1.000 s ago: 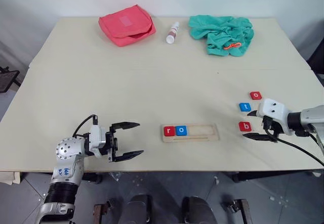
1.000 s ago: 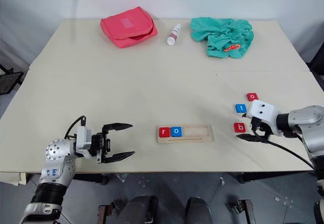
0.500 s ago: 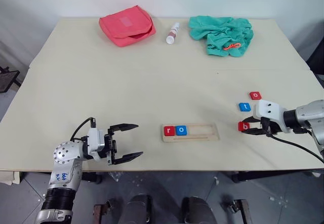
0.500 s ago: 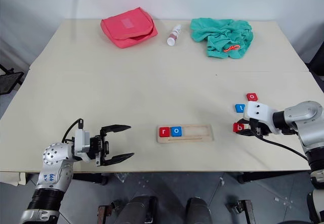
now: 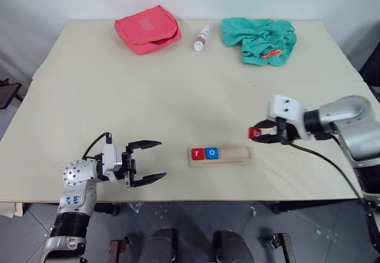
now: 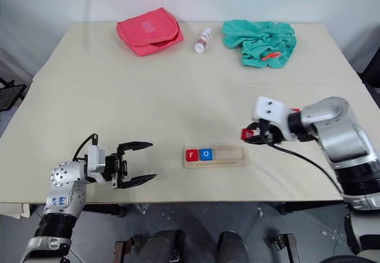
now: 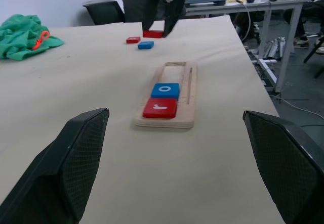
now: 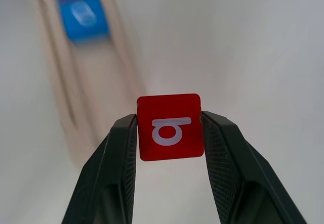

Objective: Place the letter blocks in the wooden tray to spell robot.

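The right gripper reaches in from the right side of the bench, forearm bent inward and wrist angled down, held above the surface just past the right end of the wooden tray. Its two black fingers are clamped on the opposite edges of the red "b" block, which hangs clear of the bench with its white letter facing the wrist camera.

In the tray, the red "r" block sits at the left end with the blue "o" block touching it on its right; the remaining length of the groove is bare wood. In the left wrist view, a red block and a blue block lie on the bench beyond the far end of the tray, near each other but apart.

The left gripper rests low near the front left edge of the bench, pointing level towards the tray, its fingers spread wide apart and holding nothing.
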Tool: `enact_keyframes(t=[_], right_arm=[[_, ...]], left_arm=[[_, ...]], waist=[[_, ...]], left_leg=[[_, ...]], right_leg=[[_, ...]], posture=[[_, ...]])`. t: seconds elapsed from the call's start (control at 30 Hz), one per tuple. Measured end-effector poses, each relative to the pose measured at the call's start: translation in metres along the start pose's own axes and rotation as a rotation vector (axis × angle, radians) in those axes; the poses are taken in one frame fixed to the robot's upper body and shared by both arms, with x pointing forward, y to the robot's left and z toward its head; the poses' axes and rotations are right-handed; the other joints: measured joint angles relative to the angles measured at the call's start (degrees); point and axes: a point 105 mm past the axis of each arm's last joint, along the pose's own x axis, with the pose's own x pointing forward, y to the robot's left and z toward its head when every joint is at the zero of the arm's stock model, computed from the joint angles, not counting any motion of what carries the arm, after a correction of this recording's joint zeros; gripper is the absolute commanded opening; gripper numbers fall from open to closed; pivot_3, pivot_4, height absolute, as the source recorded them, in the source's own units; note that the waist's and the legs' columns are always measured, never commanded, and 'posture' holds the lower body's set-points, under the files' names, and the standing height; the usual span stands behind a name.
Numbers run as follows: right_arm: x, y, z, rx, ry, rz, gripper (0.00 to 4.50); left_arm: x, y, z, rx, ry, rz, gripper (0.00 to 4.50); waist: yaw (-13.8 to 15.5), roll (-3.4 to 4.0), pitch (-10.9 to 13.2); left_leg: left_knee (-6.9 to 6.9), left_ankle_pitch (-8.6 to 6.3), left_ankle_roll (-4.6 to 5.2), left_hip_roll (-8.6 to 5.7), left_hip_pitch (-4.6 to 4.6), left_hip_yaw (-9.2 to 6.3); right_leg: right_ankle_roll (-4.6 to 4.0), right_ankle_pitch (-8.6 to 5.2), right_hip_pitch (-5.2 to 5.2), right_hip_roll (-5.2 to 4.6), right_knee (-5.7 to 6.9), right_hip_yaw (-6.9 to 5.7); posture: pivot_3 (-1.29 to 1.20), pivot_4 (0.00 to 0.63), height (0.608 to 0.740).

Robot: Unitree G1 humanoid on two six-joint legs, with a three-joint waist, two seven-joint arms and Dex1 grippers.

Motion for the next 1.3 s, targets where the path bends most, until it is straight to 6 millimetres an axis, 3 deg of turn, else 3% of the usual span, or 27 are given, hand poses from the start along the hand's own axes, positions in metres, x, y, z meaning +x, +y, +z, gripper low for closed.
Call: enact_keyframes(t=[0.2, 0.37, 0.73, 1.0, 1.03, 1.3], right_arm=[[0.030, 0.011, 0.003, 0.020, 0.029, 0.039, 1.48], [0.034, 0.010, 0.009, 0.016, 0.023, 0.041, 1.48], [0.046, 0.034, 0.019, -0.017, 0.031, 0.124, 1.48], [0.049, 0.034, 0.012, -0.019, 0.063, 0.111, 4.29], [0.049, 0.034, 0.012, -0.019, 0.062, 0.110, 4.48], [0.036, 0.040, 0.019, 0.000, -0.006, 0.116, 4.48]], left_arm=[[-0.005, -0.003, -0.004, -0.019, 0.018, -0.034, 4.50], [-0.005, 0.001, -0.003, 0.002, 0.021, -0.050, 4.50], [-0.006, 0.002, -0.004, 0.003, 0.024, -0.040, 4.50], [-0.005, 0.006, -0.002, 0.019, 0.019, -0.040, 4.50], [-0.004, 0.007, -0.001, 0.023, 0.018, -0.041, 4.50], [-0.002, 0.009, 0.000, 0.029, 0.011, -0.039, 4.50]], waist=[[-0.11, 0.00, 0.00], [-0.16, -0.01, 0.00], [-0.15, -0.01, 0.00], [-0.22, -0.01, 0.00], [-0.21, -0.01, 0.00], [-0.09, -0.01, 0.00]], left_leg=[[0.05, 0.00, 0.00, -0.03, -0.17, -0.11], [0.06, 0.00, 0.00, -0.03, -0.22, -0.13], [0.07, 0.00, 0.00, -0.04, -0.27, -0.19], [0.07, 0.00, 0.00, -0.03, -0.28, -0.18], [0.07, 0.00, 0.00, -0.03, -0.28, -0.18], [0.11, 0.00, 0.00, -0.05, -0.32, -0.25]], right_leg=[[0.00, 0.00, -0.14, 0.00, 0.03, -0.07], [0.00, 0.00, -0.16, 0.00, 0.04, -0.12], [0.00, 0.00, -0.19, 0.00, 0.05, -0.16], [0.00, 0.00, -0.20, 0.01, 0.05, -0.18], [0.00, 0.00, -0.20, 0.00, 0.05, -0.18], [0.00, 0.00, -0.19, 0.00, 0.06, -0.22]], posture=[[0.00, 0.150, 0.740], [0.00, 0.150, 0.740], [0.00, 0.150, 0.740], [0.00, 0.150, 0.740], [0.00, 0.150, 0.740], [0.00, 0.150, 0.740]])
